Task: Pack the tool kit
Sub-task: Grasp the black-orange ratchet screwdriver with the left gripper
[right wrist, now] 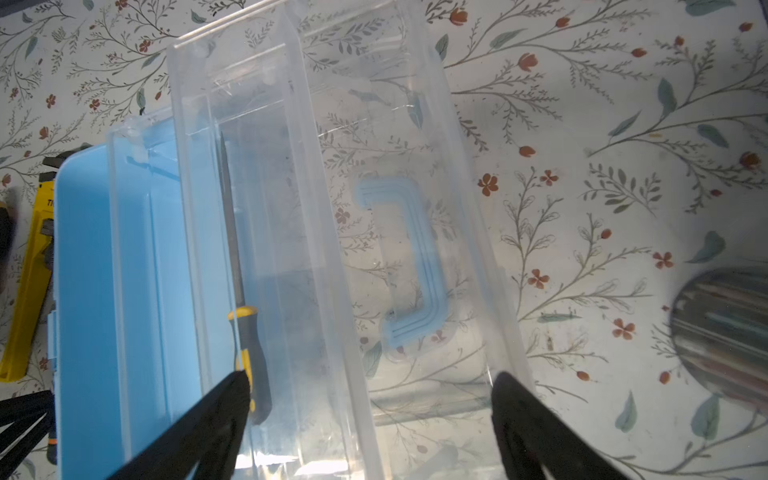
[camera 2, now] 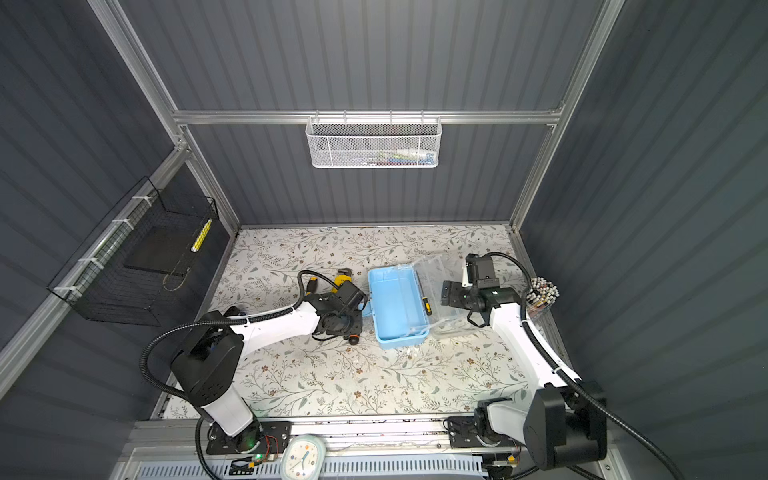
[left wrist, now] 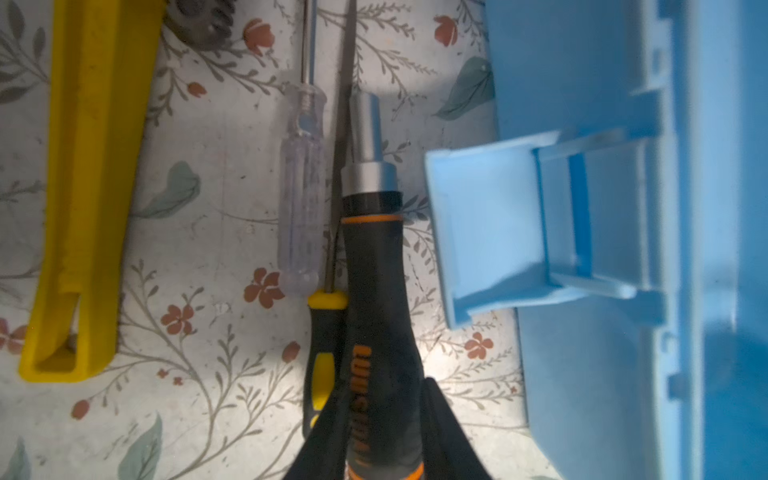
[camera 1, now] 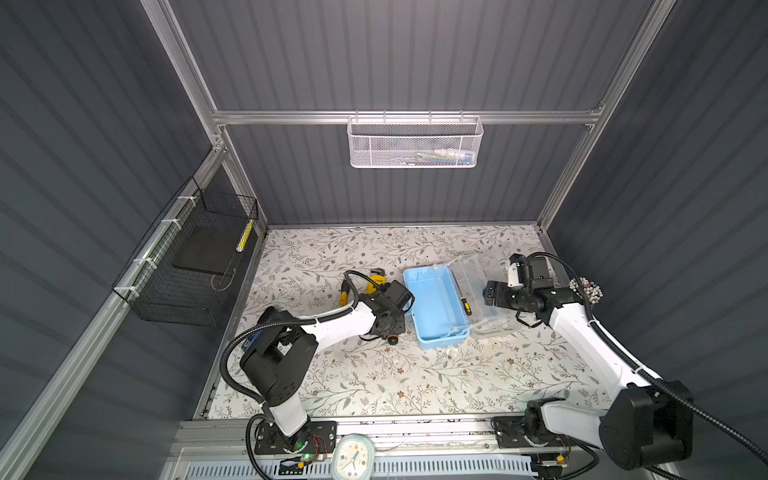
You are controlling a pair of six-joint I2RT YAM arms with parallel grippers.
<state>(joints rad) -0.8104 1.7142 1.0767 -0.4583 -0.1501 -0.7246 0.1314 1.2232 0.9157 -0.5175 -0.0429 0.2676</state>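
Counter (camera 1: 374, 382): floral sheet, walled on three sides.

Black wire basket (camera 1: 187, 266) hangs on the wall off the counter's left edge. White mesh basket (camera 1: 415, 143) hangs on the rail above the back edge.

Tool kit (camera 1: 434, 307): light-blue case, open, a little right of the counter's middle, long side running front to back. Its base looks bare in both top views. Clear lid (camera 1: 482, 291) is folded out toward the right edge, and the blue C-shaped handle (right wrist: 415, 266) shows through it. A yellow-handled tool (right wrist: 249, 349) lies in the clear part, just beside the hinge line.

Right end effector (right wrist: 372, 380): released, fingers spread wide above the clear lid.

Left end effector (left wrist: 380, 392): low over the counter just left of the case. Its fingers (left wrist: 440, 428) sit close against both sides of the black-and-orange screwdriver (left wrist: 378, 291), which lies flat. I cannot tell whether they are clenched on it.

Yellow pipe wrench (left wrist: 87, 187): flat on the counter, left of the loose tools, apart from them.

Clear-handled screwdriver (left wrist: 301, 187) and a loose yellow-and-black tool (left wrist: 320, 353) lie parallel to the black-and-orange one, touching or nearly so.

Blue latch (left wrist: 490, 224) hangs open off the case wall, near that screwdriver's metal collar.
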